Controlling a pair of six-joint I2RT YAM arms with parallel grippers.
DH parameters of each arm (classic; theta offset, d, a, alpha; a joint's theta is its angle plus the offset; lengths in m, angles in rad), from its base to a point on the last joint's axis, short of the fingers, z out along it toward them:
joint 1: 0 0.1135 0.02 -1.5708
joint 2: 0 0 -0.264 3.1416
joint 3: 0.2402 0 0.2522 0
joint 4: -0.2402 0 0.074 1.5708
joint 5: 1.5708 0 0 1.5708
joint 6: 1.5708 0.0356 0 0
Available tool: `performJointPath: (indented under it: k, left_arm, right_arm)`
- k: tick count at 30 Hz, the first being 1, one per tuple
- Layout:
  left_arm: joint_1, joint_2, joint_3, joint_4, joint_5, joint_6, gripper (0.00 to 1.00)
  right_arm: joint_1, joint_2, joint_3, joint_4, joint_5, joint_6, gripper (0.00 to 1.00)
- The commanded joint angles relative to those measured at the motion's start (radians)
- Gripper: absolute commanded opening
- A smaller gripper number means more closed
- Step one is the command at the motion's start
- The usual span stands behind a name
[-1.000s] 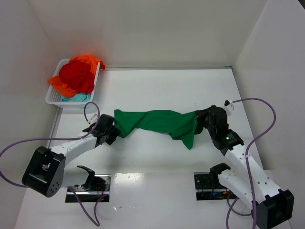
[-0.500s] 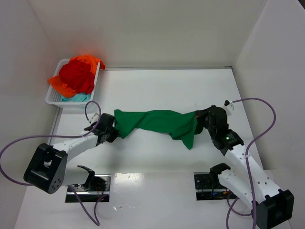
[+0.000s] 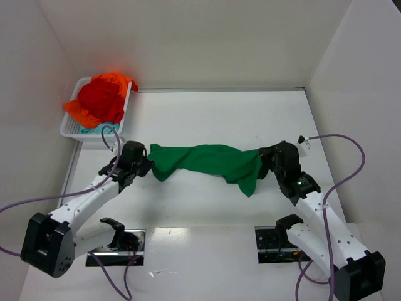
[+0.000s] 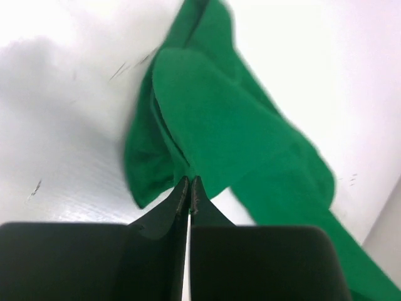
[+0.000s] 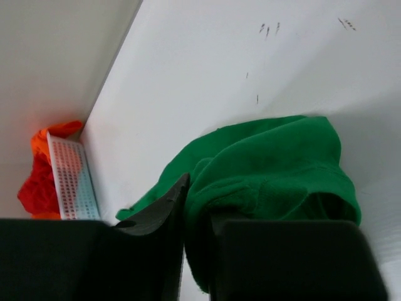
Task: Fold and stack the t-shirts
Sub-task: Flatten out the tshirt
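The bright green cloth t-shirt (image 3: 207, 160) lies across the middle of the white table (image 3: 207, 116), drawn out into a long, twisted band that runs from left to right between the two arms. Its left end is broad and folded over on itself. Near its right end a loose flap hangs toward the near edge of the table.

The left hand (image 3: 148, 167) is at the shirt's left end. In the left wrist view its black fingers (image 4: 169, 213) are pressed together, and a fold of the green cloth (image 4: 213, 125) comes right down to their tips, so the left hand (image 4: 189, 185) appears pinched on that edge. The right hand (image 3: 262, 162) is at the other end. In the right wrist view, bunched green cloth (image 5: 269, 169) fills the space between its fingers, and the right hand (image 5: 197, 210) is starting to open around it.

Well apart, at the far left corner of the table, stands a white slotted plastic basket (image 3: 70, 130). It holds a crumpled red t-shirt (image 3: 100, 100) on top of an orange t-shirt (image 3: 118, 79), with a teal t-shirt (image 3: 103, 128) showing at the basket's near side.
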Motion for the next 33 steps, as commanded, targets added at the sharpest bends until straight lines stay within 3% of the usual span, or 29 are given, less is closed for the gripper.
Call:
performJointPath:
  k: [1,5,9,18,26,33]
  left_arm:
    - [0.013,-0.037,0.051,-0.017,-0.059,0.058,0.00]
    - [0.050,-0.047,0.051,-0.005,-0.037,0.069,0.00]
    - [0.050,-0.047,0.051,0.016,-0.037,0.099,0.00]
    - [0.100,0.015,0.112,0.064,-0.027,0.158,0.00]
    - [0.132,0.035,0.143,0.108,0.009,0.197,0.00]
    - [0.179,0.056,0.143,0.128,0.065,0.217,0.00]
  right_arm:
    - [-0.020,-0.020,-0.010,-0.010,0.080,0.050,0.19]
    - [-0.029,-0.020,-0.010,-0.001,0.080,0.050,0.74]
    - [-0.029,-0.034,-0.036,-0.010,0.010,0.060,0.89]
    - [-0.029,-0.145,-0.119,-0.061,-0.174,0.070,0.86]
    - [-0.029,-0.154,-0.073,-0.165,-0.088,0.054,0.86]
    - [-0.029,-0.105,-0.099,-0.177,-0.114,0.039,0.86]
